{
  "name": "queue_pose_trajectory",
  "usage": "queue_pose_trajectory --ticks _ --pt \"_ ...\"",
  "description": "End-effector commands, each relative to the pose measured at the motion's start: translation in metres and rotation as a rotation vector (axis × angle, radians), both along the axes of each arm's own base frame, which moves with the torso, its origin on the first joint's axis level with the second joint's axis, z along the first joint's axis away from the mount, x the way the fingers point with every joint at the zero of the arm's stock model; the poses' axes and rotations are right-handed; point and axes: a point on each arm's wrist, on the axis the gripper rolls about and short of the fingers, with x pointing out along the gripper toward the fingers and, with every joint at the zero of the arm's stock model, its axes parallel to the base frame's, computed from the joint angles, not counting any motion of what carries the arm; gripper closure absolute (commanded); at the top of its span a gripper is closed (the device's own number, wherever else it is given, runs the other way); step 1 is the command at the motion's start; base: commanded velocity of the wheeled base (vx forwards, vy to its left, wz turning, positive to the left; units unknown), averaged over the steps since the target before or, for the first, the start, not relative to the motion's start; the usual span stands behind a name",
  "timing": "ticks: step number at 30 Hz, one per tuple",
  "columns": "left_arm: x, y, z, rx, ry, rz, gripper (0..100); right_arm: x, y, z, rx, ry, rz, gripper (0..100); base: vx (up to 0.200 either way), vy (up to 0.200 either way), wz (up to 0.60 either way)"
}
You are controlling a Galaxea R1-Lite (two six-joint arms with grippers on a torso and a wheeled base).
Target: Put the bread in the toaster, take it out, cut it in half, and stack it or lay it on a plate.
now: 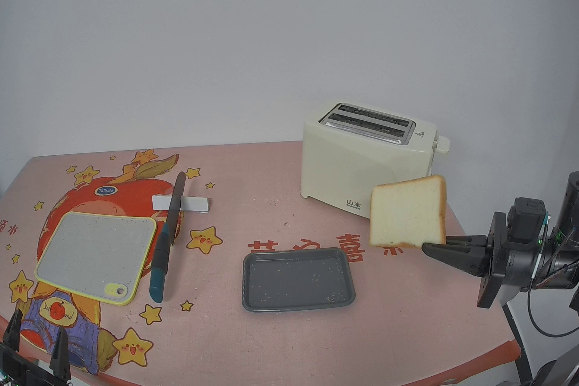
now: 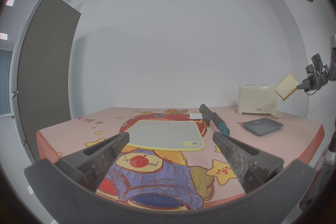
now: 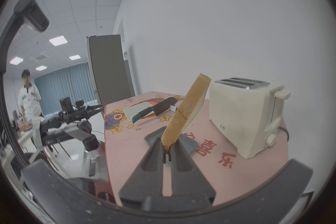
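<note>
A slice of white bread (image 1: 408, 213) hangs upright in the air in front of the cream toaster (image 1: 362, 157), lower than its two top slots. My right gripper (image 1: 429, 248) is shut on the bread's lower corner, seen edge-on as the bread (image 3: 187, 109) in the right wrist view, where the right gripper (image 3: 167, 146) pinches it. The grey plate (image 1: 298, 280) lies on the table left of and below the bread. A knife (image 1: 167, 235) rests beside the cutting board (image 1: 95, 254). My left gripper (image 2: 169, 142) is open at the table's near left corner, holding nothing.
A small white block (image 1: 181, 203) props the knife blade. The pink printed tablecloth (image 1: 241, 339) covers the table; its right edge falls away under my right arm. The wall stands close behind the toaster.
</note>
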Motion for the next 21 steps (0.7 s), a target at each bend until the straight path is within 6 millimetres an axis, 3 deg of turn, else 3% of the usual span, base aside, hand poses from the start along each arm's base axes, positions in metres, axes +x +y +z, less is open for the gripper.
queue_pose_trajectory --ticks 1,12,21 --pt "0.0 0.0 -0.005 0.0 0.001 0.0 0 0.003 -0.002 -0.006 -0.038 -0.014 -0.003 100 0.0 0.0 0.0" --pt "0.0 0.0 -0.005 0.0 0.001 0.0 0 0.004 -0.002 -0.004 -0.096 -0.11 0.026 100 0.0 0.0 0.0" --pt "0.0 0.0 -0.005 0.0 0.001 0.0 0 0.013 0.003 0.024 -0.101 -0.116 0.028 100 0.0 0.0 0.0"
